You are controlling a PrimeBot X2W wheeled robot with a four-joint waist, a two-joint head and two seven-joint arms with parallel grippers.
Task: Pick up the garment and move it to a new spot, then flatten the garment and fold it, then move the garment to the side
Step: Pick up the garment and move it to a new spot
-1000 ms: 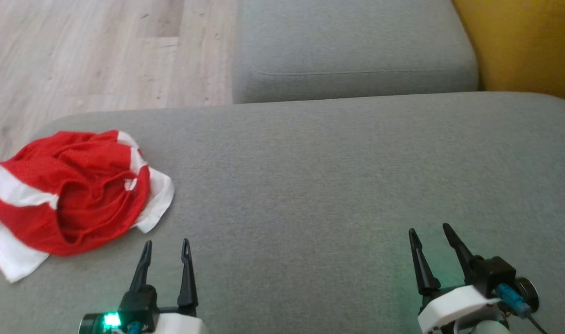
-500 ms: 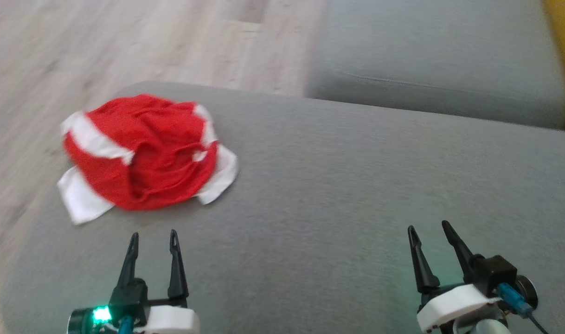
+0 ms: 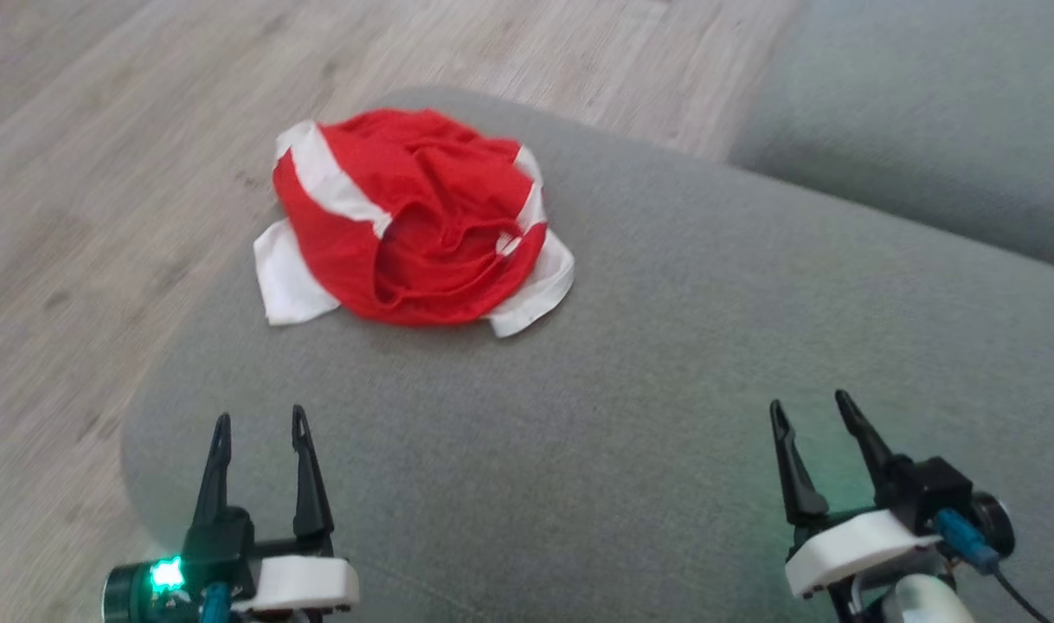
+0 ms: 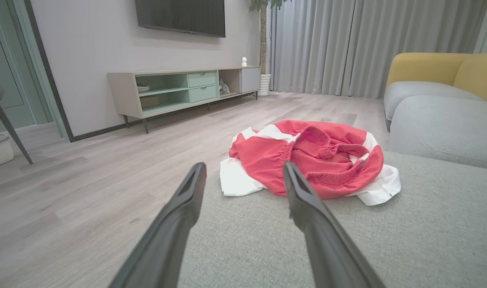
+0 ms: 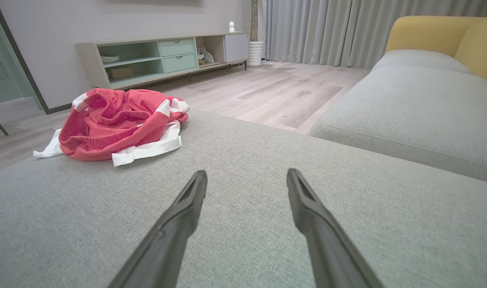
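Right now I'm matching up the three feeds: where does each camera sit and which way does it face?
Head view: on the head, looking down at the grey cushion and garment; left gripper lower left, right gripper lower right.
Left wrist view: along its own fingers toward the garment.
Right wrist view: along its fingers across the cushion; garment upper left.
Shared: both wrist views show the cabinet.

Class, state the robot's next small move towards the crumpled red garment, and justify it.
Probably reach the left gripper forward to the garment: it lies crumpled, untouched, near the corner of the cushion; both grippers are open and empty, the left nearer than the right gripper.
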